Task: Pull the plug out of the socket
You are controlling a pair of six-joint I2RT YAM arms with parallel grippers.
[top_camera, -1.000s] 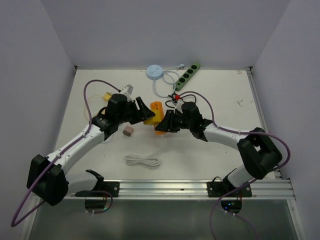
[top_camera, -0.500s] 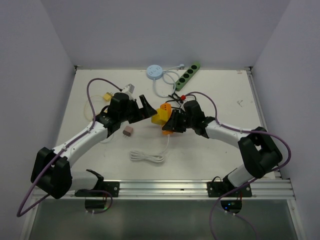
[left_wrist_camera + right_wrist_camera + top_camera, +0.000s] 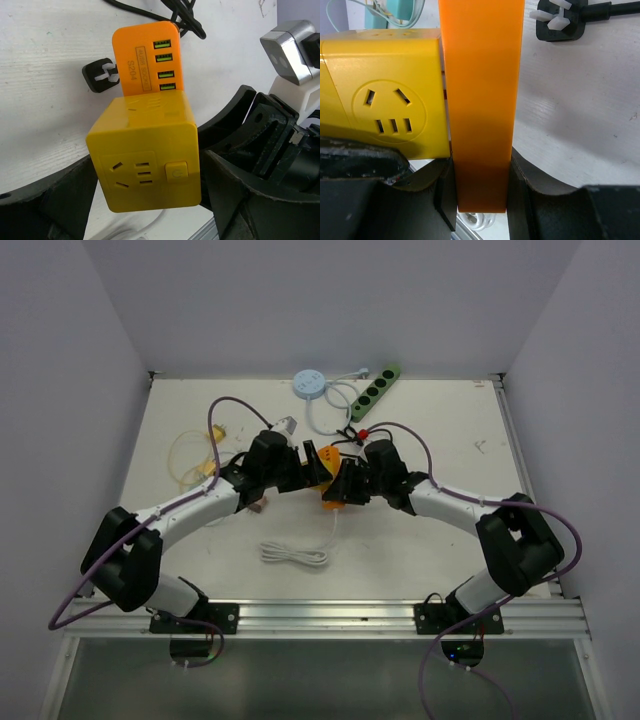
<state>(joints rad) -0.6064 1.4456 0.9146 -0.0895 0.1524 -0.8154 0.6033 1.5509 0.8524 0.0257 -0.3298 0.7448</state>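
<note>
The orange socket (image 3: 481,100), a flat block with green USB ports (image 3: 150,60), is seated against one face of the yellow cube plug (image 3: 145,150). My right gripper (image 3: 481,195) is shut on the socket's end, both fingers (image 3: 540,200) pressed to its flat sides. My left gripper (image 3: 147,192) is open, and its black fingers (image 3: 235,185) stand on either side of the yellow cube. From above, the two grippers meet at mid-table: the left gripper (image 3: 310,462) is at the plug (image 3: 322,466) and the right gripper (image 3: 342,490) at the socket (image 3: 332,502).
A black plug with its cable (image 3: 100,77) lies just beyond the pair. A green power strip (image 3: 378,390) and a blue round device (image 3: 309,384) sit at the back. A coiled white cable (image 3: 292,555) lies in front, thin yellow cable (image 3: 190,455) at left.
My left arm has swung right after its gripper opened, and the open jaws now stand around the yellow plug. The right gripper shifted the socket slightly right, then held still.
</note>
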